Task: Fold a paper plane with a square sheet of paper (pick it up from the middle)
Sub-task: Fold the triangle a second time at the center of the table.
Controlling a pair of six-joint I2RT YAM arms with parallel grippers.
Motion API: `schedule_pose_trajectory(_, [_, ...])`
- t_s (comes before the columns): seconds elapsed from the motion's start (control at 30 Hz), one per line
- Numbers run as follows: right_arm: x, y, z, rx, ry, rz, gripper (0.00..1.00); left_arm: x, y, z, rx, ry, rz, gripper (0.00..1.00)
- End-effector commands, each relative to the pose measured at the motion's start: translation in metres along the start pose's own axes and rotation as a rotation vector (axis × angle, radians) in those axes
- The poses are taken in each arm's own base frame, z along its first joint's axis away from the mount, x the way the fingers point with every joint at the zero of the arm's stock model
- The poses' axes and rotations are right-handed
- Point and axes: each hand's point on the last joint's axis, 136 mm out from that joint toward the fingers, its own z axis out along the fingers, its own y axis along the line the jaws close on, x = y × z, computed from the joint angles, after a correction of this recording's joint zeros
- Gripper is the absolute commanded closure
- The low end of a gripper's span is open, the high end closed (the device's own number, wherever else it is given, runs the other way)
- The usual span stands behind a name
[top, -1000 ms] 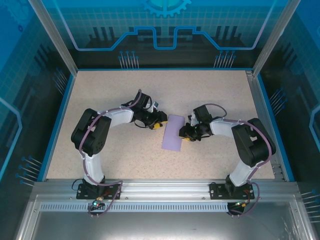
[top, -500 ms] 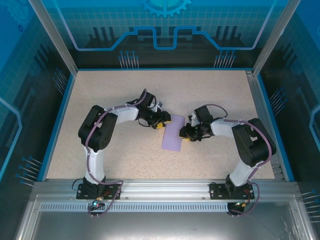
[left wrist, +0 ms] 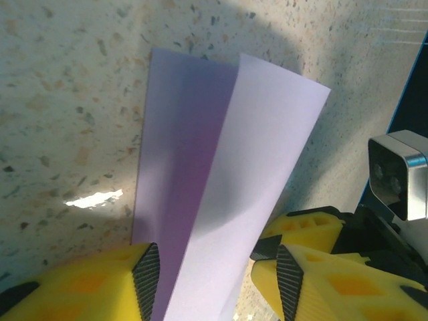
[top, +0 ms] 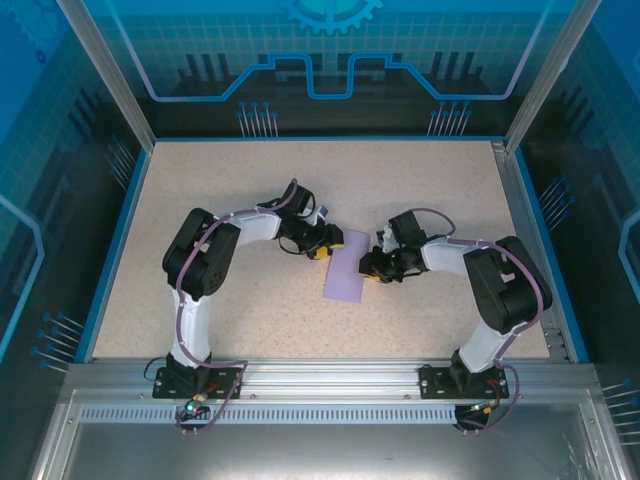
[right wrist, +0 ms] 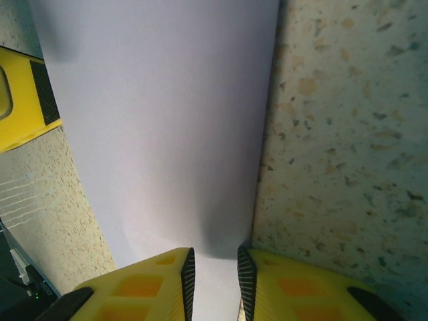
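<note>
The right gripper (right wrist: pixel 214 271) is drawn narrow. Its two yellow fingers (right wrist: pixel 134 287) are nearly together, and the near edge of the square sheet of paper (right wrist: pixel 167 120) runs down into the slim gap between their black pads, so it pinches the sheet there. Ahead of this gripper the pale-purple paper spreads away over the speckled worktop (right wrist: pixel 348 134). The sheet's right-hand edge lines up with the gripper's right finger and throws a shadow on the surface.

The left gripper (left wrist: pixel 217 271) stands about half open. Its fingers straddle another part of the sheet. The paper passes between the pads, close to the left one and apart from the right one, so the jaws are not closed on it.

The left wrist view shows the sheet in two layers. A shaded panel lies toward the left finger and a lighter one overlaps it toward the right finger, with a straight line between them running away from the gripper. Just right of the sheet are the right gripper's yellow fingers and a grey camera housing (left wrist: pixel 400 174).

The right wrist view gives one smooth face of paper, with a left-gripper finger at its left edge.

From above, the sheet reads as a narrow rectangle between the two grippers. The left gripper is at its far left corner and the right gripper is midway along its right side.
</note>
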Motion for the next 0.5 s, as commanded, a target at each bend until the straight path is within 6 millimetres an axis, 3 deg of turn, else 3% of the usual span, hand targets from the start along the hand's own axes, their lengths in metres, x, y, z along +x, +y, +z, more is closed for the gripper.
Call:
schedule_pose_trajectory(0.0, [0.013,-0.026,0.007,0.067,0.041,0.051,0.72,0.007,-0.011,0.003,0.042,0.050,0.023,0.50])
schedule_pose_trajectory(0.33, [0.010,-0.019,0.005,0.036,0.028,0.049,0.71,0.018,-0.022,-0.005,0.106,0.063,0.006,0.62])
schedule_pose_trajectory(0.47, [0.009,-0.016,0.005,0.022,0.026,0.047,0.71,0.024,-0.024,-0.006,0.172,0.064,-0.023,0.59])
